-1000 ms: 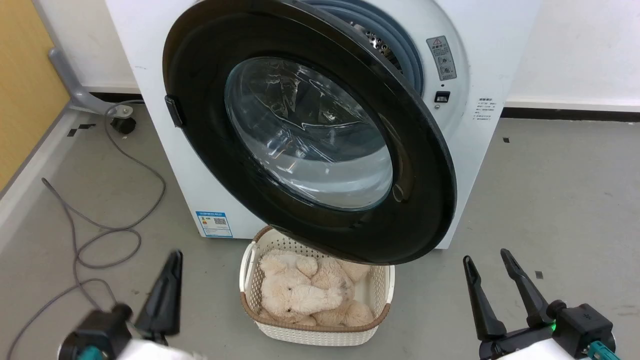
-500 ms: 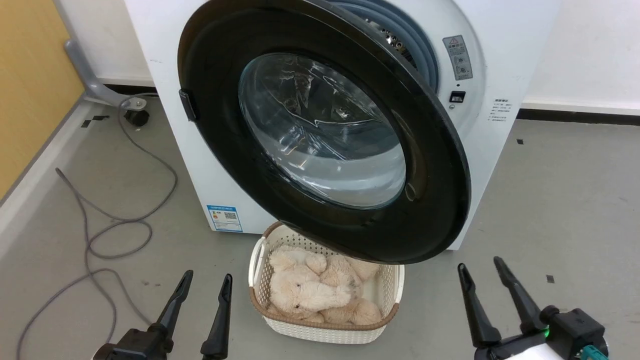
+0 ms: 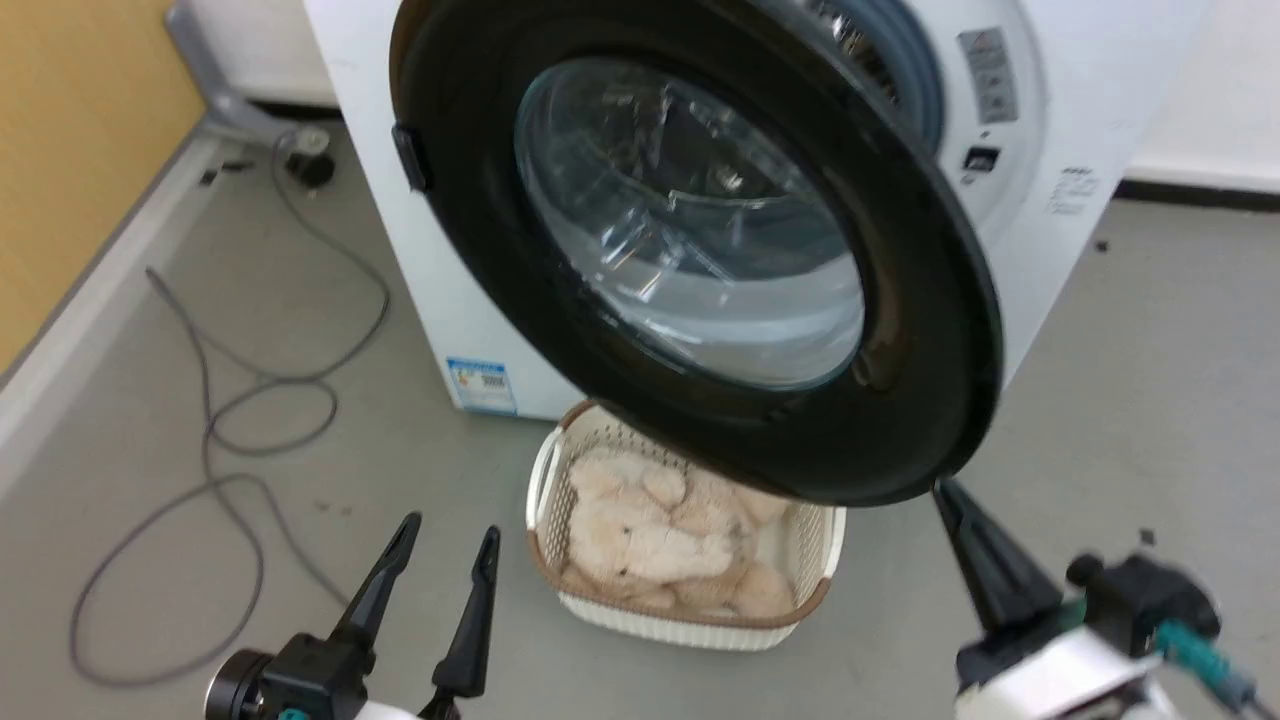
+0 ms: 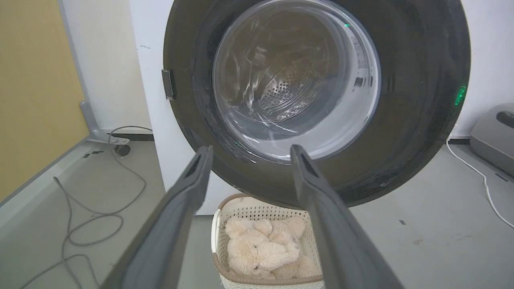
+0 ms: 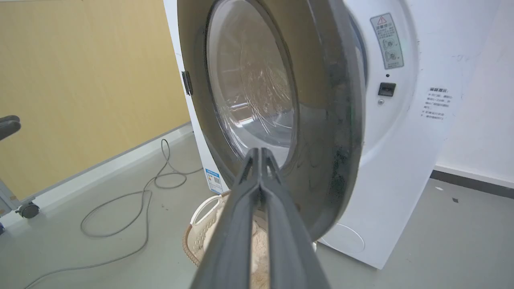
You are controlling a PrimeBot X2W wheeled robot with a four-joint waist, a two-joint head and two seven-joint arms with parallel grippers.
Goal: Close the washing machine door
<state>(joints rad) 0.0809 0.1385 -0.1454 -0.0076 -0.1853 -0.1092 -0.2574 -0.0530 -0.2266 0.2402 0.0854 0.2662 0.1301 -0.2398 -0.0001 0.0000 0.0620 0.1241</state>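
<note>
The right gripper (image 5: 260,151), pinched together on nothing, sits by the five o'clock rim of the washing machine door (image 3: 690,220), seemingly a blunt pusher; the left gripper (image 3: 450,528) hangs spread, empty.

Could make out no word or number. Saw a grey label (image 5: 387,41) with a red warning triangle at upper right of the right wrist view, on the washing machine (image 5: 401,180) front. Saw lines of dark print (image 5: 437,102) beside it, too small. Noted a blue-white sticker (image 3: 482,384) low on the front, its print blurred.
</note>
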